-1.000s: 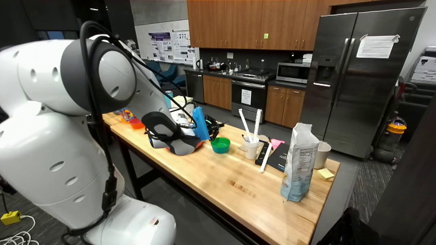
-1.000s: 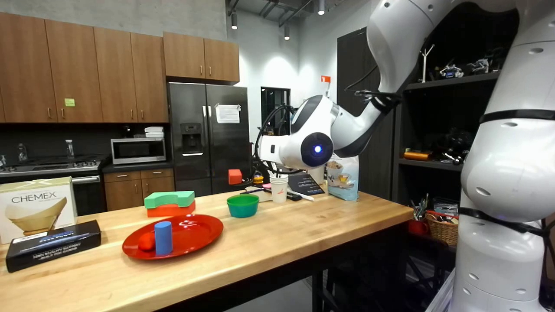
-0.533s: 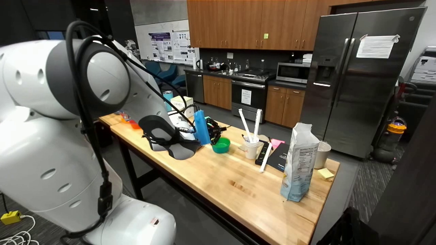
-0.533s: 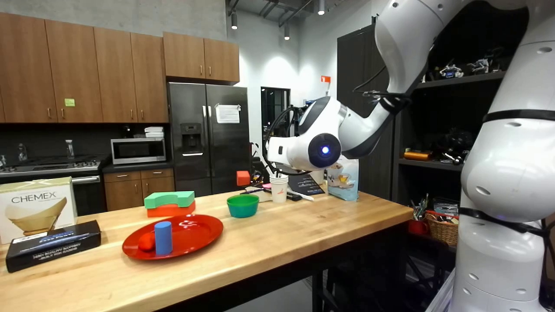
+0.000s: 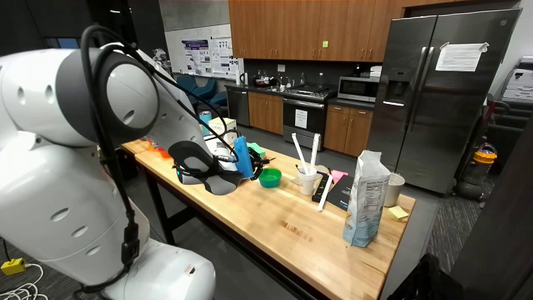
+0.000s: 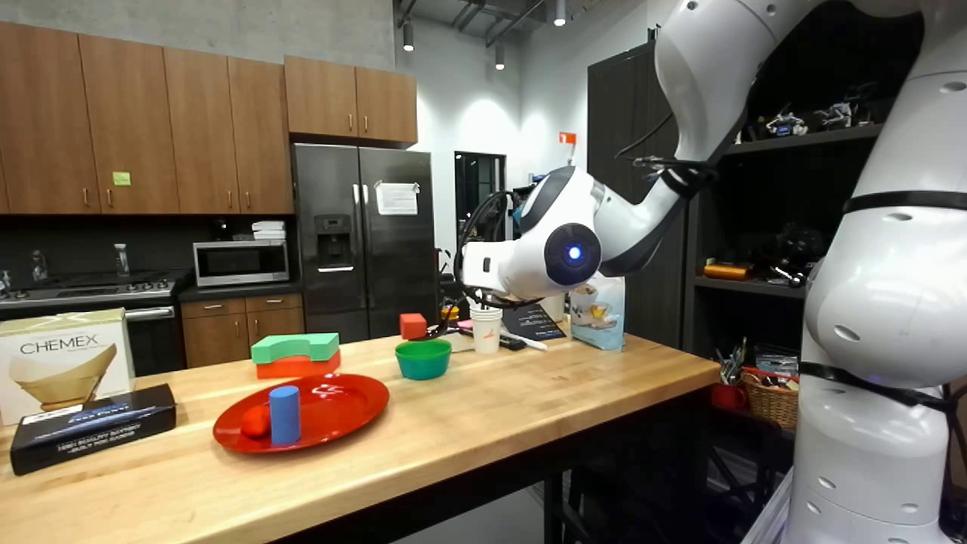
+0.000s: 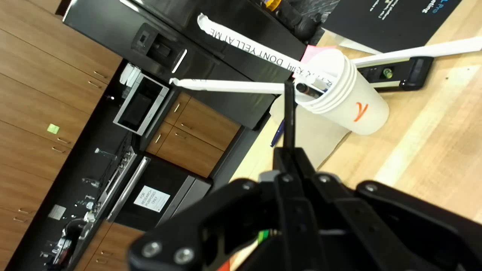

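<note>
Gripper at lower centre of the wrist view, black fingers pressed nearly together around a thin dark stick that points toward the top of the frame. Right of centre, stacked paper cups hold white wrapped straws; the stick's tip overlaps one straw in this view. In an exterior view the gripper is above a table, near a green bowl at mid-frame. A red block appears left of centre in an exterior view; whether it joins the stick, I cannot tell.
</note>
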Action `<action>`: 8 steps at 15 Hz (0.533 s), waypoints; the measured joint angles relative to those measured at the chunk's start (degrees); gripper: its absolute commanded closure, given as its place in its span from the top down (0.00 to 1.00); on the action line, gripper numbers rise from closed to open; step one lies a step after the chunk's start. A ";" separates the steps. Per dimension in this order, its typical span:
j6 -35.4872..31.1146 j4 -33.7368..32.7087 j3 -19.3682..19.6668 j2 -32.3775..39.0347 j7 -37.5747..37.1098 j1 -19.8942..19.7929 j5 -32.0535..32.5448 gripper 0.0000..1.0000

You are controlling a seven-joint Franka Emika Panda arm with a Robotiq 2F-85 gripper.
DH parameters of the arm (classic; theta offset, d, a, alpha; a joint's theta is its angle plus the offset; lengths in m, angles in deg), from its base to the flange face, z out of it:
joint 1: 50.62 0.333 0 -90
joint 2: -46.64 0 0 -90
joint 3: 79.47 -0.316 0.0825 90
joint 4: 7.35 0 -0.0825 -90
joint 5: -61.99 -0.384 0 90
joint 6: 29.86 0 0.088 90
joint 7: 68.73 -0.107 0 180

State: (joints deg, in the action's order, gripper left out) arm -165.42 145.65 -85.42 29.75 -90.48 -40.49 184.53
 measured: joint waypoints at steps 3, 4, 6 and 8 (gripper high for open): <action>-1.25 -0.02 0.13 0.06 1.64 0.13 -0.02 0.01; -1.04 -0.05 0.16 0.05 2.72 0.12 -0.04 0.01; 0.11 -0.19 0.16 0.05 5.19 0.12 -0.05 0.01; 1.46 -0.51 0.15 0.04 7.62 0.12 -0.05 0.01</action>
State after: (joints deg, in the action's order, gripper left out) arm -163.96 145.13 -85.27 29.79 -82.86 -40.37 184.48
